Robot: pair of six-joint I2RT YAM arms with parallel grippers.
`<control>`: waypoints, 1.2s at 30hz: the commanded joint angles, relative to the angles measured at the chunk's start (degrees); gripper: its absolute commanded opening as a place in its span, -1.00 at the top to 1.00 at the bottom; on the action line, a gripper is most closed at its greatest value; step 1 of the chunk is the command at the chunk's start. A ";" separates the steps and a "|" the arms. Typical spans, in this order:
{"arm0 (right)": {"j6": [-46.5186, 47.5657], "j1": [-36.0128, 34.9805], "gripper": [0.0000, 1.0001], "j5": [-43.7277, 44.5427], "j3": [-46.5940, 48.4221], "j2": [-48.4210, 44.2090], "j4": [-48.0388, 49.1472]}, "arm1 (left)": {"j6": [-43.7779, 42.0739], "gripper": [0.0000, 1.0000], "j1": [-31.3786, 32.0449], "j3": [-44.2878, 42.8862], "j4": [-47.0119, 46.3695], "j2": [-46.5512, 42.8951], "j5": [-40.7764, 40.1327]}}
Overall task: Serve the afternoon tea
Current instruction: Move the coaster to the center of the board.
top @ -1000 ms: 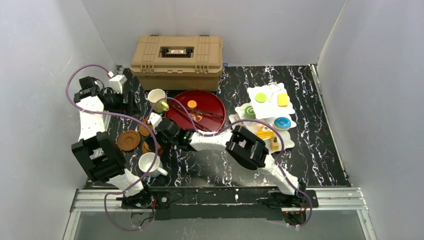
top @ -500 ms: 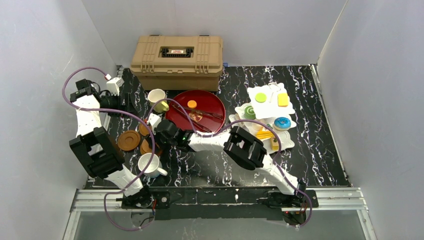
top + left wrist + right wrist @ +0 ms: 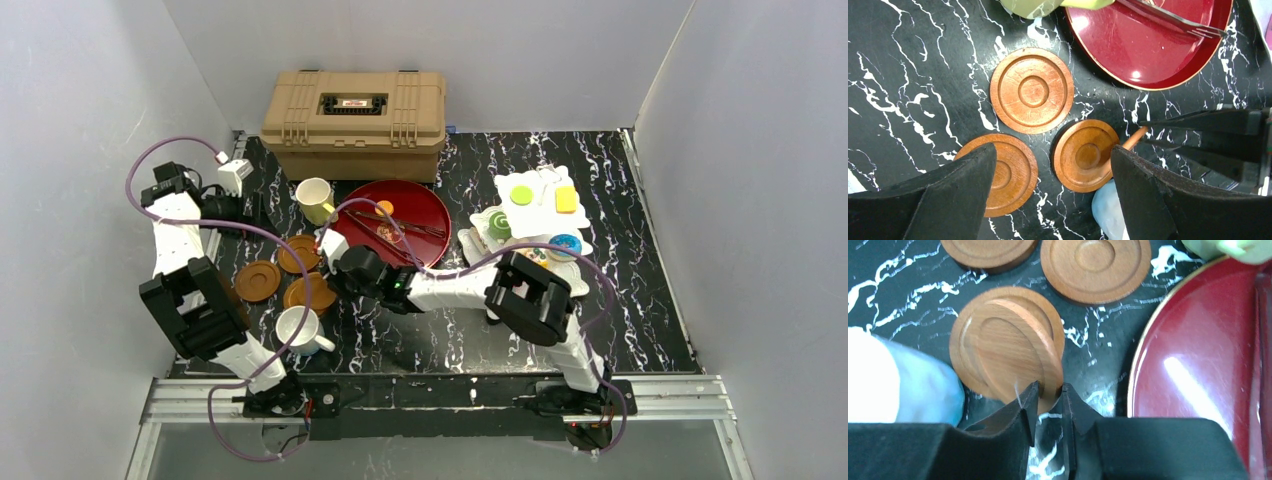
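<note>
Nearest the arm bases stood the white handled mug (image 3: 298,328). Just beyond it, the right gripper (image 3: 1048,392) was clamped on the rim of a round brown wooden saucer (image 3: 1008,355) — tilted over a second flat saucer (image 3: 959,345). The left gripper (image 3: 1050,155) hung wide open above, empty. Farther right, the white three-tier scalloped stand (image 3: 543,205) carried small toy cakes (image 3: 566,198).

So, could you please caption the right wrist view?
Right pincer nips a tilted saucer by its rim, beside the red tray.
</note>
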State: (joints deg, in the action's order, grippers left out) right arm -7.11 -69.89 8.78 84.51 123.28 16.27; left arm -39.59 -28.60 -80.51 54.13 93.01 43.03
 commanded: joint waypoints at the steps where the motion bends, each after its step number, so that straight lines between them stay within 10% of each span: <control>1: 1.00 -0.34 0.47 3.50 -6.78 -6.49 -1.20 | -4.62 -0.65 0.11 1.16 2.95 -2.93 0.24; 21: -15.90 -0.26 0.64 -0.77 -37.53 -44.35 -11.29 | -5.06 -0.62 0.17 1.59 3.50 -1.65 5.10; 26: -11.64 -0.25 0.26 3.23 -34.97 -39.58 -7.06 | -5.08 -0.62 0.21 2.00 3.52 -2.19 5.41; 36: -0.47 0.16 0.25 1.65 -15.71 -12.74 -1.98 | -3.74 -0.62 0.19 0.71 3.70 -1.67 5.41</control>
State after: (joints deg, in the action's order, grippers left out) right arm -12.45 -69.89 10.52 64.07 105.16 9.65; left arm -43.64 -28.60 -79.09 55.96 92.66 46.04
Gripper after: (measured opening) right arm 0.381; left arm 0.812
